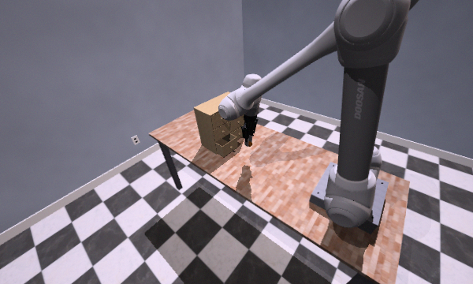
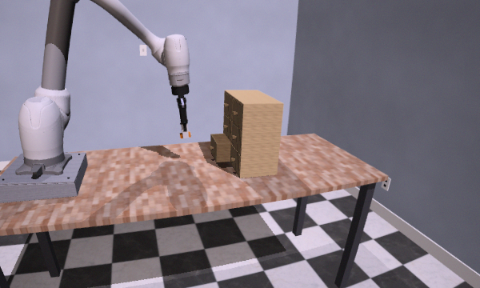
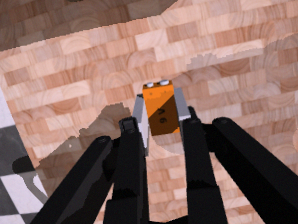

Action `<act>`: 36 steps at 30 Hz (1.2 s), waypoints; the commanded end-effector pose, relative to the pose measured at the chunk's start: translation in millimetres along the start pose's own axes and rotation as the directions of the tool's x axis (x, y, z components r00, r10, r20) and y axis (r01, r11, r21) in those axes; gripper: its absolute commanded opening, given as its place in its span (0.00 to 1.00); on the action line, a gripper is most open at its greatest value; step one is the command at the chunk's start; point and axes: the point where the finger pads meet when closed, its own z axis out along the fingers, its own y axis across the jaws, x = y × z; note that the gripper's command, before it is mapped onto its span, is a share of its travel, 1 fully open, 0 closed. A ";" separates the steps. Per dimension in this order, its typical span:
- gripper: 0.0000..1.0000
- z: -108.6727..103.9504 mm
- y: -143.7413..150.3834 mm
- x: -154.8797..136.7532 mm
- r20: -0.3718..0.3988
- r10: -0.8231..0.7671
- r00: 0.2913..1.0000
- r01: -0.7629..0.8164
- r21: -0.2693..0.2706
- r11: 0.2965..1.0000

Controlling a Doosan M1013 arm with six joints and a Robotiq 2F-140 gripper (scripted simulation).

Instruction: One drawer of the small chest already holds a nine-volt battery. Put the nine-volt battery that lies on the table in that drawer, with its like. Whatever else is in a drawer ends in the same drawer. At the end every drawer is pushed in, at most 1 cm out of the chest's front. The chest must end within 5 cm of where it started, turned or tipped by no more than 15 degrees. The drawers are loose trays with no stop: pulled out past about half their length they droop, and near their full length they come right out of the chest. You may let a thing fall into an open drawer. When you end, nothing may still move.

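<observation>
The gripper (image 1: 248,143) (image 2: 185,134) (image 3: 161,112) is shut on an orange nine-volt battery (image 1: 251,144) (image 2: 182,136) (image 3: 159,104), with a finger pad on each long side. It hangs above the table, in front of the chest. In the wrist view the battery's terminals face the top of the picture. The wooden chest (image 1: 206,128) (image 2: 261,140) stands upright. One bottom-row drawer (image 1: 225,150) (image 2: 221,148), on the side nearer the top camera, is pulled partly out and looks level. The battery is beside this drawer's front, not over it. The drawer's contents cannot be made out.
The other drawers seen look pushed in, with small knobs on their fronts. The chest stands on the wooden table (image 1: 280,185) (image 2: 136,192), toward the end away from the arm's base (image 1: 348,197) (image 2: 44,176). The chest's top is higher than the held battery.
</observation>
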 end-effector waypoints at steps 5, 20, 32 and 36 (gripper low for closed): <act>0.14 1.4 0.1 -2.4 -0.119 0.000 0.993 0.000 0.000 1.000; 0.14 4.7 0.5 -8.1 -0.395 0.000 0.919 -0.001 -0.002 1.000; 0.14 5.6 1.4 -9.7 -0.482 0.000 0.876 -0.002 -0.004 1.000; 0.14 5.8 1.4 -10.0 -0.501 0.000 0.866 -0.003 -0.004 1.000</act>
